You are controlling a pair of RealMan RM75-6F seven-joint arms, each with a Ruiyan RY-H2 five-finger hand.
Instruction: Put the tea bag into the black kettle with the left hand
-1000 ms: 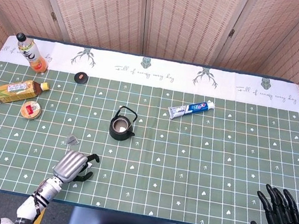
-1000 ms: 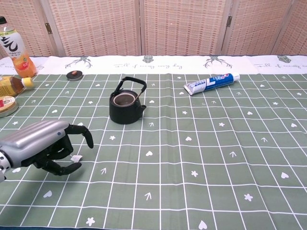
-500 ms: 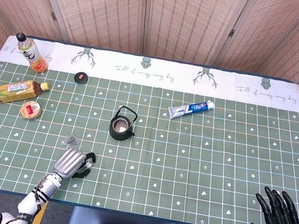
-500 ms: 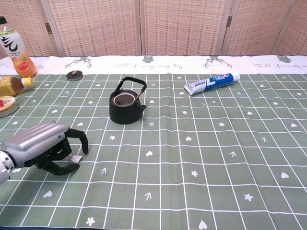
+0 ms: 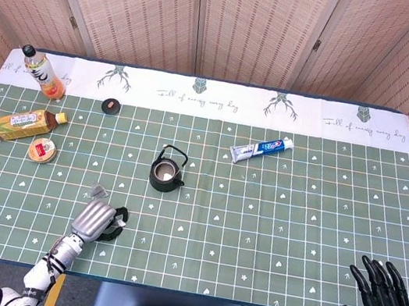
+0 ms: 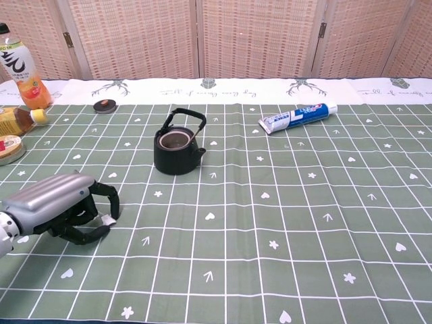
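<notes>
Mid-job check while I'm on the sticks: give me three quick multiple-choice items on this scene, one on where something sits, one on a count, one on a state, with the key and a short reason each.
1. Where does the toothpaste tube lie relative to the black kettle?
A. On the robot's right of it, nearer the far edge
B. On the robot's left of it
C. Inside it

2. How many drink bottles are at the far left of the table?
A. One
B. Two
C. Four

3. What state is the kettle's top in?
A. Covered by a lid
B. Open, with no lid on it
C. Wrapped in a cloth

Key: 1 A, the tube shows right of and beyond the kettle in the head view. 2 B, an upright bottle and a lying bottle show there. 3 B, the chest view looks down into its pale interior, handle raised.
</notes>
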